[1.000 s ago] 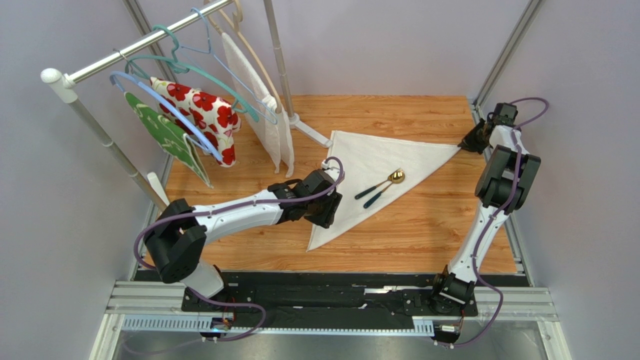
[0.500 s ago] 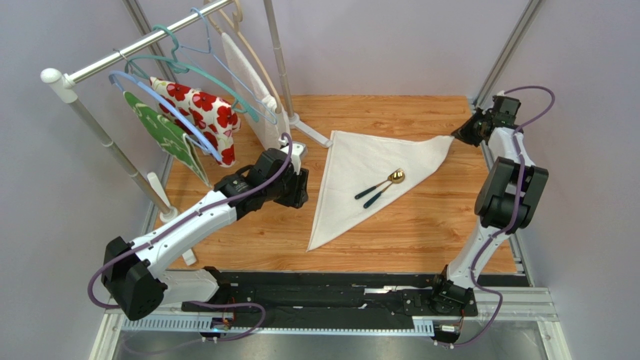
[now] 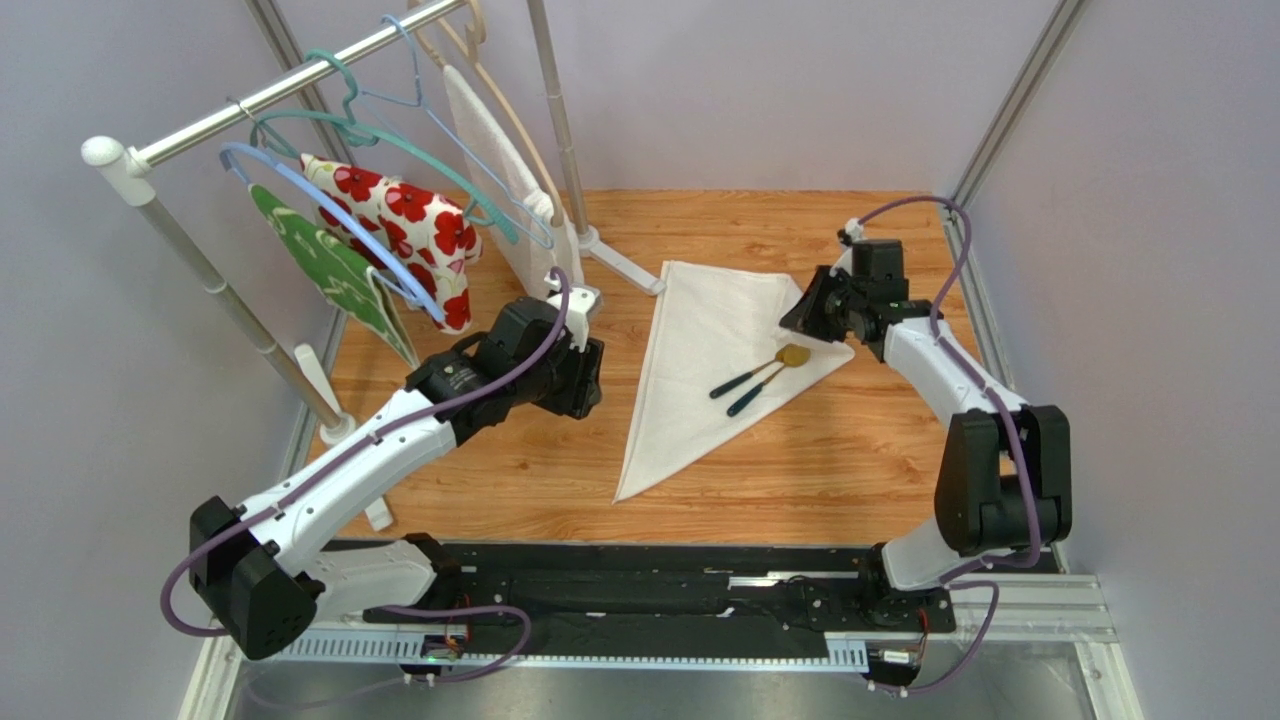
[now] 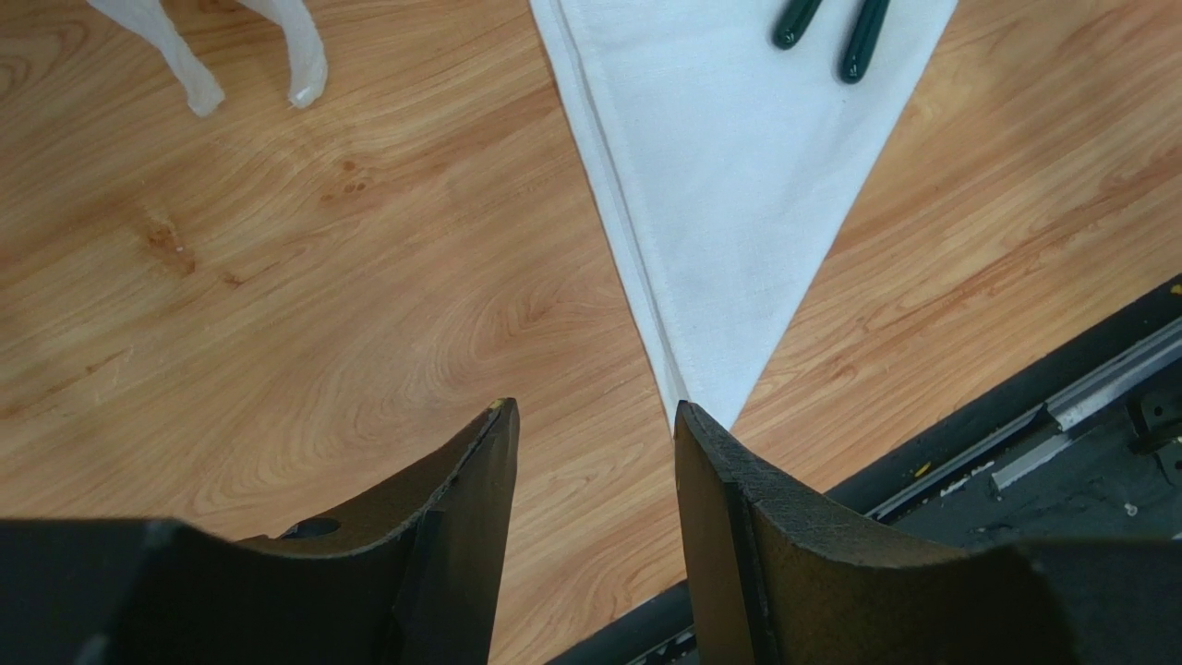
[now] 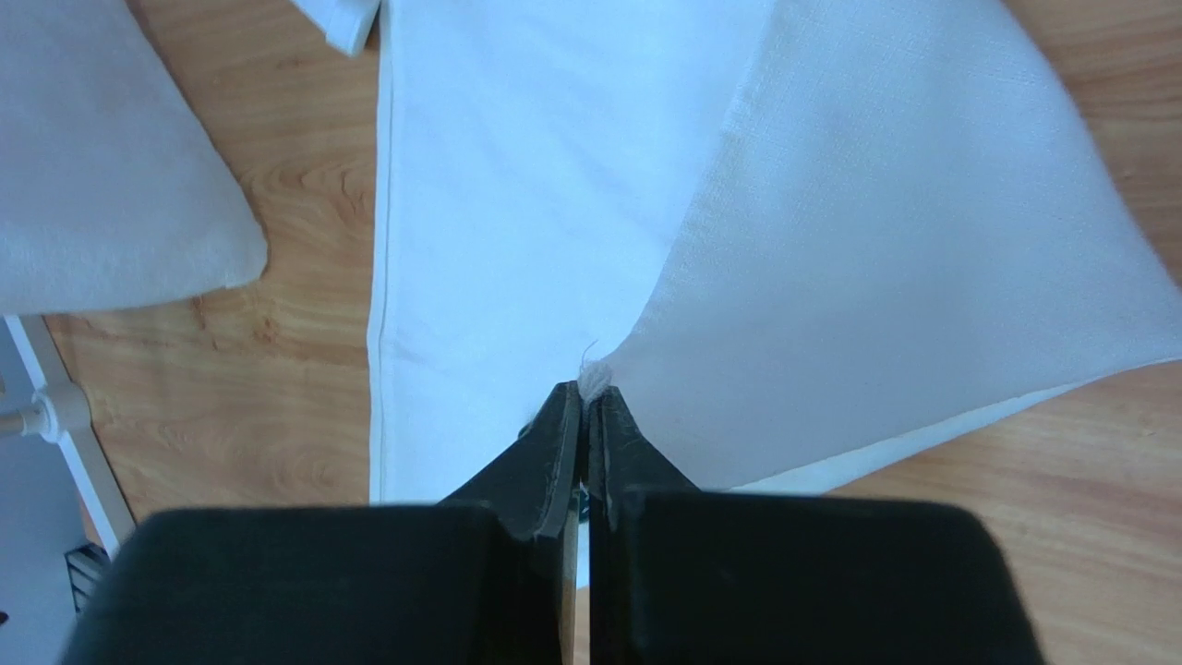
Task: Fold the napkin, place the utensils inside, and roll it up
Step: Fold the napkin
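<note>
The off-white napkin [image 3: 699, 353] lies on the wooden table as a folded triangle, its near point toward the arms. Two utensils [image 3: 756, 378] with dark handles and a gold head rest on it. My right gripper [image 3: 796, 318] is shut on the napkin's right corner [image 5: 593, 377] and holds it lifted just above the utensils, so a flap [image 5: 888, 236] hangs over the flat cloth [image 5: 541, 180]. My left gripper [image 3: 583, 384] hovers open over bare wood left of the napkin [image 4: 722, 180]; nothing sits between its fingers [image 4: 479, 471]. The utensil handles [image 4: 833, 21] show at the top.
A clothes rack [image 3: 241, 113] stands at the back left with a red-flowered cloth [image 3: 398, 218], a green cloth [image 3: 323, 267] and a textured white cloth [image 3: 534, 225] on hangers. Its white foot [image 3: 628, 270] reaches toward the napkin's far corner. A black rail [image 3: 661, 578] runs along the near edge.
My right gripper has carried the napkin's right corner from the far right edge leftward over the utensils. My left arm has pulled back off the napkin to its left.
</note>
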### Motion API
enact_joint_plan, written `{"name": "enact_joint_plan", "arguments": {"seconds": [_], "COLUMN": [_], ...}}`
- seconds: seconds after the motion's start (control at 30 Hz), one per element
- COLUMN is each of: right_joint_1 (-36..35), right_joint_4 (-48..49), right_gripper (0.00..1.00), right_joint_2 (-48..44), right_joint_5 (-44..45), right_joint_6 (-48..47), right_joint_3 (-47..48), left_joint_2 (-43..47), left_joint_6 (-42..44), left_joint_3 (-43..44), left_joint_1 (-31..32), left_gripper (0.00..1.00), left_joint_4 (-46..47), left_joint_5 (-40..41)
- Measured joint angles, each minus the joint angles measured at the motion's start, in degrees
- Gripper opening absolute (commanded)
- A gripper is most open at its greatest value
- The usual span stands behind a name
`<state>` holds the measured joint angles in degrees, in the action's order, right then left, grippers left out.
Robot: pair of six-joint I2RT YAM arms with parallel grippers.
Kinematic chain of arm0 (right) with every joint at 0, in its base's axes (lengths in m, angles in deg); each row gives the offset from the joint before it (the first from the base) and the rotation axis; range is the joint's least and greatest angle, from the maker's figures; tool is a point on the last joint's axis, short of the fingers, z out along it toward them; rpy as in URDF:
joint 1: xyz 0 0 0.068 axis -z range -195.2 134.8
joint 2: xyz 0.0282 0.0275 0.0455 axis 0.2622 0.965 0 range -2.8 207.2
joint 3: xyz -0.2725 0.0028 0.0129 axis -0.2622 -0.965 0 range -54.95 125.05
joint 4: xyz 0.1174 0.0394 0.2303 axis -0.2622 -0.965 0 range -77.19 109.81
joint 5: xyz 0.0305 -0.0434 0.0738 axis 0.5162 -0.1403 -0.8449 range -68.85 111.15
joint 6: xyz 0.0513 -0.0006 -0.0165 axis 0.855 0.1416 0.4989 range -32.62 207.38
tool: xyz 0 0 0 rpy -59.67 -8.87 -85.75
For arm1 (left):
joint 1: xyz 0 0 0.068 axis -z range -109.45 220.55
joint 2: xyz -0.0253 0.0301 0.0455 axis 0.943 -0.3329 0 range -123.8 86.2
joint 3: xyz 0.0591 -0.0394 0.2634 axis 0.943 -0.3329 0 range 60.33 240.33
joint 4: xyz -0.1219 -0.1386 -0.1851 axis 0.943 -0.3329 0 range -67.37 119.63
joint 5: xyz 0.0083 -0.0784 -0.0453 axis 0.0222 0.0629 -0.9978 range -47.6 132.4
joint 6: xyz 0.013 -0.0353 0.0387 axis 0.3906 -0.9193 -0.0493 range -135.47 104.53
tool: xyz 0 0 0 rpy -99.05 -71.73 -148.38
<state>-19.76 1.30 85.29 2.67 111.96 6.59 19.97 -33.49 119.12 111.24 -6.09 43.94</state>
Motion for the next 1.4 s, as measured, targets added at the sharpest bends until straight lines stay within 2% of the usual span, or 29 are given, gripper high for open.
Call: {"name": "enact_joint_plan", "arguments": {"seconds": [0.13, 0.33, 0.87, 1.4], "right_joint_1": [-5.1, -8.5, -16.7, -20.4], "right_joint_4": [0.0, 1.0, 7.0, 10.0], "right_gripper": [0.0, 0.0, 0.0, 0.0], "right_joint_2": [-4.0, -6.7, -3.0, -0.9], "right_joint_5": [1.5, 3.1, 7.5, 9.0], "right_joint_6": [0.6, 1.7, 5.7, 6.9], "right_joint_3": [-3.9, -6.2, -10.1, -14.9], "left_joint_2": [0.9, 1.4, 1.9, 1.9], "left_joint_6": [0.9, 1.9, 1.9, 1.9], "left_joint_3": [0.0, 0.0, 0.0, 0.0], "left_joint_1": [0.0, 0.0, 0.0, 0.0], "left_gripper": [0.54, 0.54, 0.54, 0.54], "left_joint_4": [-1.2, -3.1, -3.2, -3.2], "left_joint_5": [-0.4, -0.5, -0.4, -0.4]}}
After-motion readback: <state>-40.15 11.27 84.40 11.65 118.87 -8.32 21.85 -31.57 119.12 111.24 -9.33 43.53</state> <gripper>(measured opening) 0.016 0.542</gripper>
